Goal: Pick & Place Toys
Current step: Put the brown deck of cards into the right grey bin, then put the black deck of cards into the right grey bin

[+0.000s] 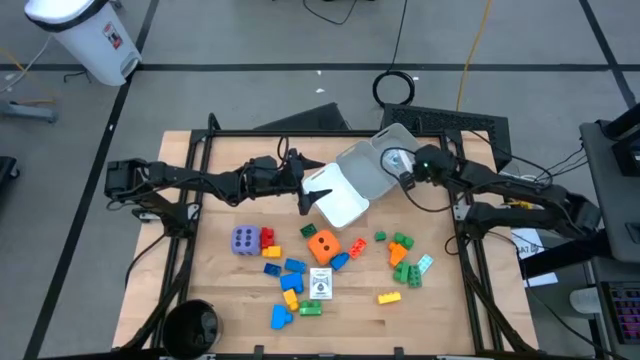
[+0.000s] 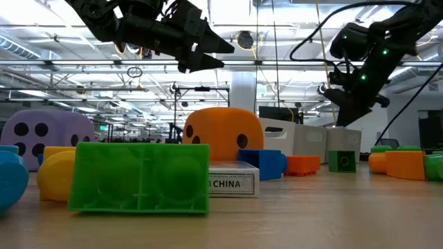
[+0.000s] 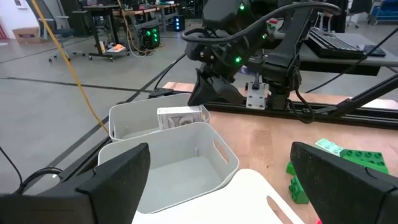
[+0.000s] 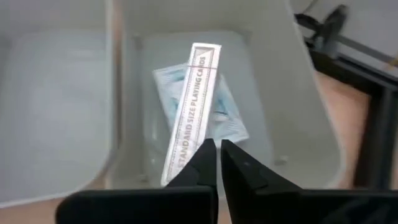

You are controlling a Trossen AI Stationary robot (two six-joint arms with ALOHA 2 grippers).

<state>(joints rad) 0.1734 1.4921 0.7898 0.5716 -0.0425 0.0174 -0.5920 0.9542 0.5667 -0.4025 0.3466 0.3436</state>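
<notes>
A playing-card pack (image 4: 189,112) stands on its long edge, tilted, inside the clear far tray (image 4: 305,106); it also shows in the left wrist view (image 3: 180,117). My right gripper (image 4: 219,152) is shut just above that tray, pointing slantwise down at the pack, nothing between its fingers. My left gripper (image 3: 217,180) hangs open and level over the nearer trays (image 1: 345,195), holding nothing. On the table in front lie the purple die (image 1: 245,240), the orange die (image 1: 322,245), a second card pack (image 1: 320,283) and loose bricks (image 1: 400,250).
Three trays sit side by side at the back middle: clear (image 1: 395,142), grey (image 1: 365,170), white (image 1: 340,205). Blue, yellow and red bricks (image 1: 285,275) cluster at front centre, and a yellow brick (image 1: 389,297) lies alone. Bare wood shows at the table's front right (image 1: 430,320).
</notes>
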